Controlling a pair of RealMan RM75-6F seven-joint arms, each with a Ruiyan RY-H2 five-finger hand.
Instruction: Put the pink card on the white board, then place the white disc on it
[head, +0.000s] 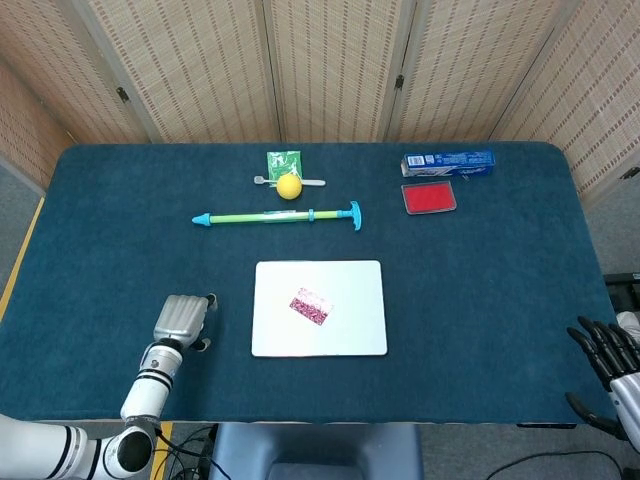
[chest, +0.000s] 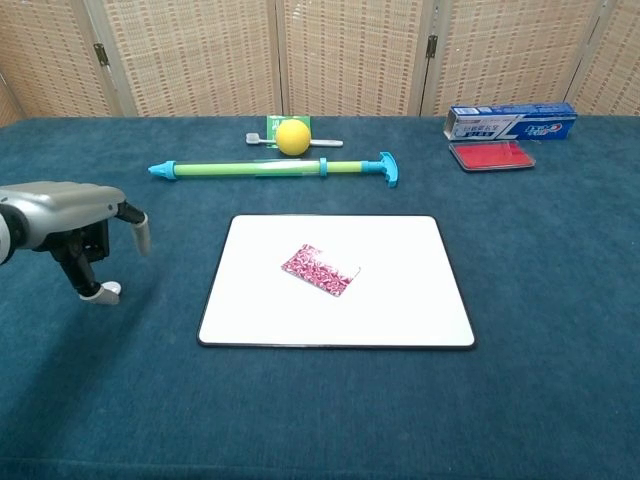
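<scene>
The pink patterned card lies flat near the middle of the white board, with nothing touching it. My left hand hovers over the table to the left of the board, palm down, fingers curled down and thumb apart. The white disc lies on the cloth right beside a lowered fingertip; in the head view the hand hides it. The hand holds nothing. My right hand shows at the lower right edge of the head view, fingers spread and empty.
A green rod with cyan ends lies behind the board. Behind it are a yellow ball and a green packet. A blue box and a red case sit at back right.
</scene>
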